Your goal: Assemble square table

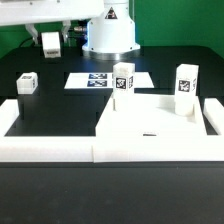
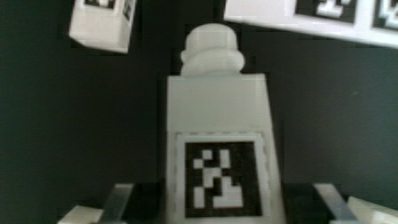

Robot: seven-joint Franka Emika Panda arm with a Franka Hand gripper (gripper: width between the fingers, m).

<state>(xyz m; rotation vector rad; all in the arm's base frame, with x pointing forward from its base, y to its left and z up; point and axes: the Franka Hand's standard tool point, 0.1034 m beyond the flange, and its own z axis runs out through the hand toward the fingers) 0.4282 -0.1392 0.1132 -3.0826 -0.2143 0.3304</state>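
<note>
Black surface (image 1: 60,115) under a green wall (image 1: 170,20); the square table slab (image 1: 140,120) carries two upright legs (image 1: 123,78); the fingers (image 2: 121,208), half-closed, clasp a third leg (image 2: 217,130).

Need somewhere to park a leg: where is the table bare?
Bare black table lies between the lone leg, the marker board and the front border wall. Crowded at the exterior view's right: the tabletop slab, one upright leg and a second upright leg.

Tagged white leg in the tool's grip
The leg (image 2: 221,130), rounded tip outward, sits clamped in the tool (image 2: 221,203); beyond lie two tagged white pieces (image 2: 103,22) on the dark counter (image 2: 54,120).
</note>
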